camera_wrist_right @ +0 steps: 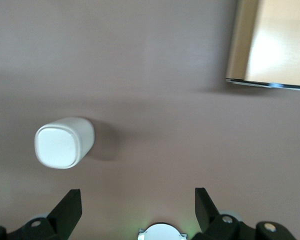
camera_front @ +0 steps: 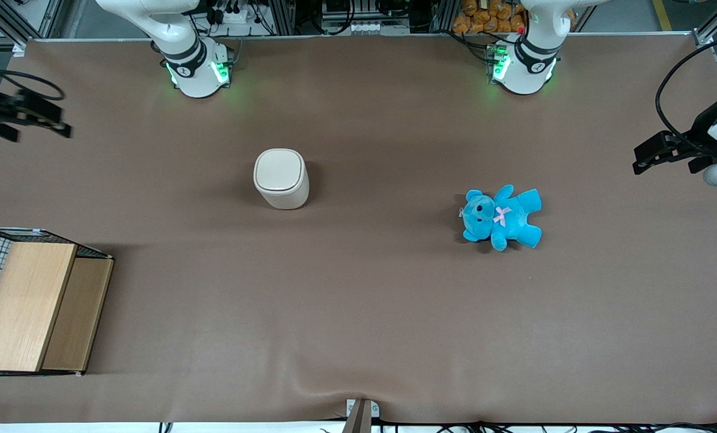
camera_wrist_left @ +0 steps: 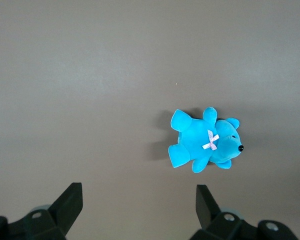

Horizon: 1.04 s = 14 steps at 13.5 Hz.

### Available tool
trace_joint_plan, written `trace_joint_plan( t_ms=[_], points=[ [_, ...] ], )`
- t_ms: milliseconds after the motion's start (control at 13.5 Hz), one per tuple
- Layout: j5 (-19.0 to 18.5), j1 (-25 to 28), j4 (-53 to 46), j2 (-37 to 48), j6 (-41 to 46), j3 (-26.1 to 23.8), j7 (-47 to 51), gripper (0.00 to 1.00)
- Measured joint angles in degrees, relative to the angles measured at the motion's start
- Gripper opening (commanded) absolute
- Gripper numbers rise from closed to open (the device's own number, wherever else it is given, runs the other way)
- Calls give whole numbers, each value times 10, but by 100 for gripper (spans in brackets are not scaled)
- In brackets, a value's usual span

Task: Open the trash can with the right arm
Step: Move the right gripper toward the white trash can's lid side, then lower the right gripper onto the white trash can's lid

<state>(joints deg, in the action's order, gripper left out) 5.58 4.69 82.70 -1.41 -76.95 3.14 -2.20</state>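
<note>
The trash can (camera_front: pixel 280 178) is a small cream-white bin standing upright on the brown table, its flat lid down. The right wrist view shows the trash can (camera_wrist_right: pixel 64 142) from above, lid shut. My right arm's gripper (camera_front: pixel 36 114) hangs high over the working arm's end of the table, well off sideways from the can and not touching it. In the wrist view the gripper (camera_wrist_right: pixel 136 196) is open, with bare table and a white robot base between its black fingers (camera_wrist_right: pixel 70 202).
A wooden box (camera_front: pixel 33 307) sits at the working arm's end of the table, nearer the front camera than the can; the wrist view shows the box (camera_wrist_right: pixel 275 45) too. A blue teddy (camera_front: pixel 502 218) lies toward the parked arm's end.
</note>
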Motion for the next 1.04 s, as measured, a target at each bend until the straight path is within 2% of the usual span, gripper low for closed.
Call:
trace_joint_plan(
  t_ms=[444, 963, 1037],
  points=[
    [0, 139, 60, -40, -11, -3, 85, 100],
    [1, 220, 181, -53, -110, -3, 203, 100],
    [1, 235, 200, -53, -133, -3, 229, 89]
  ],
)
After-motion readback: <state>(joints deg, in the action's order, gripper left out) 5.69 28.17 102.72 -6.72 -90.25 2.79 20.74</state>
